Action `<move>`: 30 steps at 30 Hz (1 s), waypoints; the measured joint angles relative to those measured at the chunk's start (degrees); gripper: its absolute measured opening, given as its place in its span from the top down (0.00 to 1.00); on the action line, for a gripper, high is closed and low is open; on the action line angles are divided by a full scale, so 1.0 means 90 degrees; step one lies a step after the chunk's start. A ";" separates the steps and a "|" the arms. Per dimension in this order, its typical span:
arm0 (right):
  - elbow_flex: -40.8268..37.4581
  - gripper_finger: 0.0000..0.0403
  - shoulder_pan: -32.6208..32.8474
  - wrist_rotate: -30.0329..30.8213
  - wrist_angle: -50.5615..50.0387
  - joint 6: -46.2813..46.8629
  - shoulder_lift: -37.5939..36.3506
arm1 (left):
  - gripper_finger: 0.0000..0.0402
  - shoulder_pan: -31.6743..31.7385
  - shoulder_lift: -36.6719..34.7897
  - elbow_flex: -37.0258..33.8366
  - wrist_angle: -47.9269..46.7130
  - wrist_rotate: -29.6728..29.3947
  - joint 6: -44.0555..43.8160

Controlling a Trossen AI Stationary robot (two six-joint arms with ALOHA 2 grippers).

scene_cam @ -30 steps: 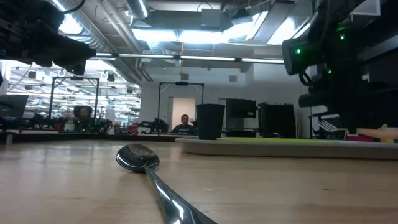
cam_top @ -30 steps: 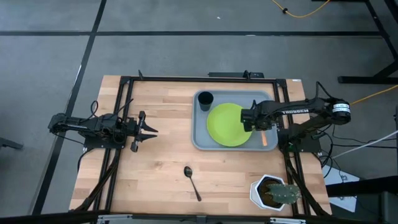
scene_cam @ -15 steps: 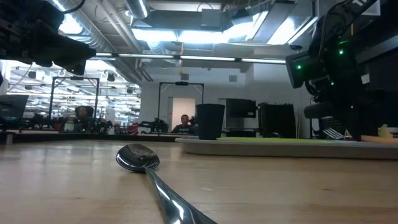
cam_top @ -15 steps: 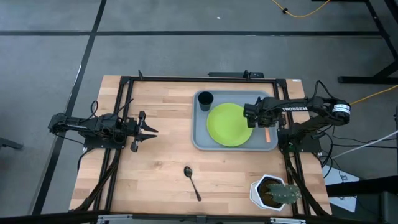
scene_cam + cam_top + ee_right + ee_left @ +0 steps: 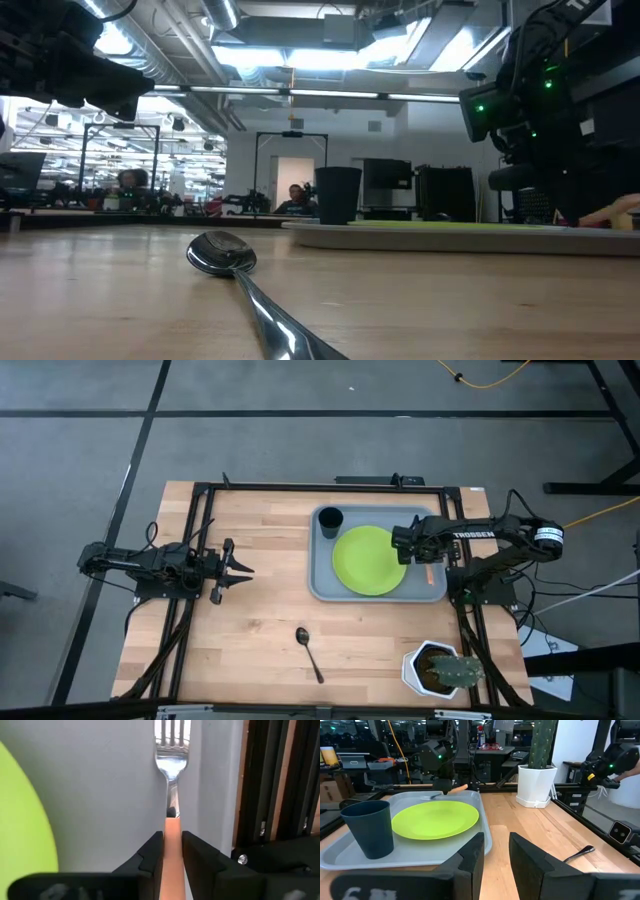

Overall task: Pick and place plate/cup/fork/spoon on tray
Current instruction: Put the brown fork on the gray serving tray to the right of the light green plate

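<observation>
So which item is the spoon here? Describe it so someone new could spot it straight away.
Start at the grey-blue tray on the wooden table. The spoon lies alone on bare wood in front of the tray, towards the white cactus pot. It is all shiny metal with an oval bowl, unlike the orange-handled fork on the tray.

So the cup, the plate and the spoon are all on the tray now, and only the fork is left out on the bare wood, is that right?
Not quite: the two are swapped. The cup and the plate are on the tray, but so is the fork, lying by the tray's rim between the fingers of the right gripper. The spoon is what lies out on the bare wood, as the high view shows.
</observation>
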 joint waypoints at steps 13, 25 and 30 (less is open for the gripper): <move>0.0000 0.81 0.0002 -0.0007 0.0336 0.0015 0.0002 | 0.79 0.0000 0.0000 0.0000 0.0000 0.0000 0.0000; 0.0000 0.81 0.0003 -0.0044 0.0349 -0.0190 0.0002 | 0.79 0.0001 0.0000 0.0000 0.0000 0.0000 0.0000; 0.0000 0.81 0.0012 -0.0049 0.0366 -0.0192 0.0002 | 0.79 0.0002 0.0000 0.0000 0.0000 -0.0001 0.0000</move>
